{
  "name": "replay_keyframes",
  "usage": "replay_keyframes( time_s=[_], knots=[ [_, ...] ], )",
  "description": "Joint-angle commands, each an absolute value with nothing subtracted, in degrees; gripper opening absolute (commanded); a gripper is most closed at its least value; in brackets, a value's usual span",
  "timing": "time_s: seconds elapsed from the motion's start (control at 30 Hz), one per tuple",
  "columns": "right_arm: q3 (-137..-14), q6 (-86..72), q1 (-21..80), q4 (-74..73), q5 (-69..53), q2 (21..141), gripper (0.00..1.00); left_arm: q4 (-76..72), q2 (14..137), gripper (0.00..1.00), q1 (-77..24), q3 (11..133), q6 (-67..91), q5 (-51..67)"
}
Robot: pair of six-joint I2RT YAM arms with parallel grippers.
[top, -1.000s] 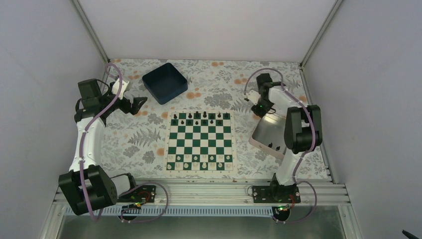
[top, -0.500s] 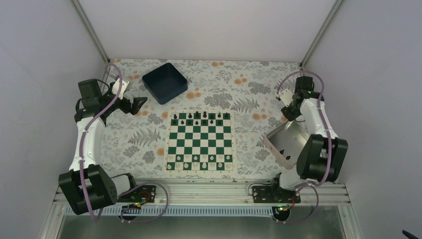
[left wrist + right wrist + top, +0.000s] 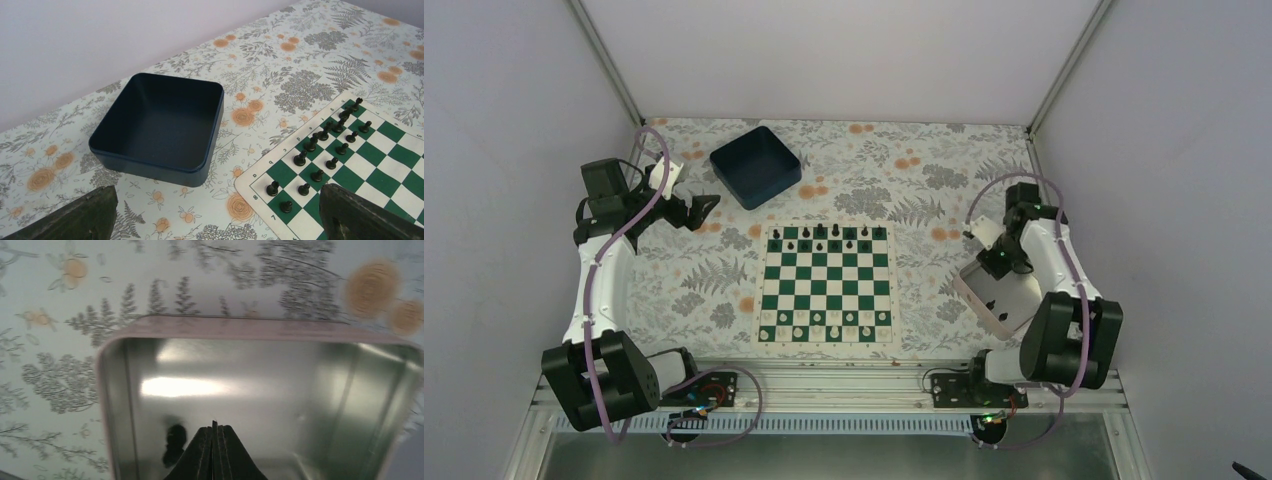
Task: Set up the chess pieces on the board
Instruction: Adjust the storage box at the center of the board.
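Observation:
The board (image 3: pixel 827 283) of green and white squares lies mid-table. Black chess pieces (image 3: pixel 829 236) stand in its two far rows; they also show in the left wrist view (image 3: pixel 320 150). Small white pieces stand in the near rows. My left gripper (image 3: pixel 701 209) is open and empty, hovering left of the board's far corner, near the bin; both its fingers (image 3: pixel 75 220) frame the wrist view. My right gripper (image 3: pixel 214 429) is shut with nothing visible between the jaws, above the inside of the silver tray (image 3: pixel 107 390). One black piece (image 3: pixel 175 444) lies in the tray just left of the fingertips.
A dark blue square bin (image 3: pixel 755 166), empty (image 3: pixel 160 120), stands at the back left. The silver tray (image 3: pixel 972 283) sits right of the board near the right wall. Flowered cloth covers the table. Enclosure walls stand on three sides.
My right arm swung from beside the board's far right corner out to the right wall, then back down over the tray. The tray sits further right than before. The left arm has not moved.

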State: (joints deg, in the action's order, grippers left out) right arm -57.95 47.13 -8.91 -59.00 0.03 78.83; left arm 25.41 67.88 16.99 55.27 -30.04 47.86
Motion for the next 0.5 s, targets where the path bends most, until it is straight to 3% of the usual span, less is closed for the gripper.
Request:
replay_keyframes(
  time_s=[0.0,0.47],
  knots=[
    [-55.2,46.8,-5.4,-58.9,-4.6,80.3,0.04,25.1,67.7,1.0,17.3,56.4,-31.0,48.8],
    [-58.4,43.9,1.7,-52.8,-9.9,90.4,0.04,25.1,68.0,1.0,17.3,56.4,-30.9,47.7]
  ],
)
